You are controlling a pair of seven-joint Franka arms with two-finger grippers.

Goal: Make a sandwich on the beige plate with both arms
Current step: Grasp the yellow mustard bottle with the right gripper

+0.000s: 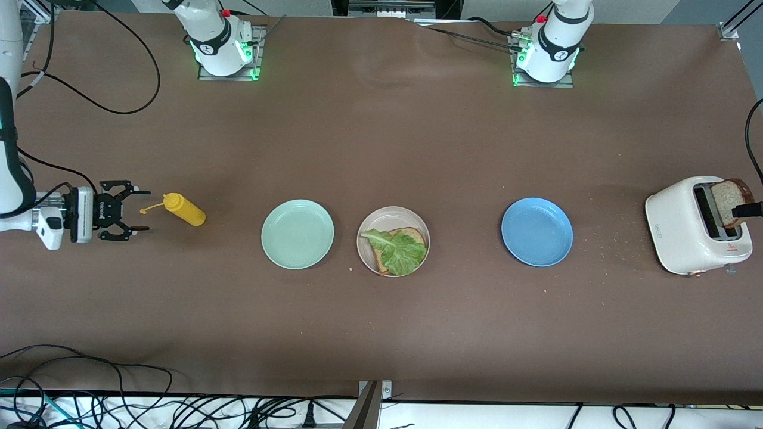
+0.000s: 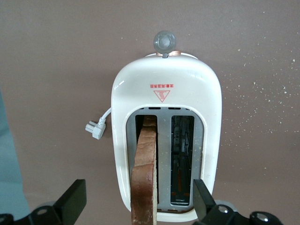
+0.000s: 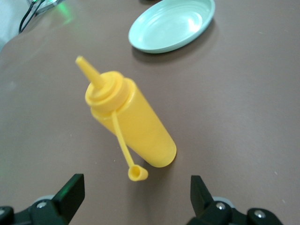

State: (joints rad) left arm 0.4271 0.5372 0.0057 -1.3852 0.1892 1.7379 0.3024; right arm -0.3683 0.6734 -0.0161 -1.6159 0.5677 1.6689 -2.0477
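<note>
The beige plate (image 1: 365, 229) sits mid-table and holds one brown bread slice (image 1: 413, 233) with a green lettuce leaf (image 1: 398, 250) on top. A second bread slice (image 1: 728, 199) (image 2: 144, 173) stands in one slot of the white toaster (image 1: 685, 226) (image 2: 166, 93) at the left arm's end. My left gripper (image 2: 139, 190) hovers over the toaster, open, its fingers (image 2: 72, 201) on either side of that slice and clear of it. Only one of its fingers (image 1: 750, 210) shows in the front view. My right gripper (image 1: 143, 210) (image 3: 137, 187) is open and holds nothing, beside a yellow squeeze bottle (image 1: 186, 210) (image 3: 133, 124).
A mint-green plate (image 1: 297, 233) (image 3: 171, 24) lies between the bottle and the beige plate. A blue plate (image 1: 536, 232) lies between the beige plate and the toaster. The bottle's cap (image 3: 137, 173) hangs off on its strap. Crumbs dot the table by the toaster. Cables run along the front edge.
</note>
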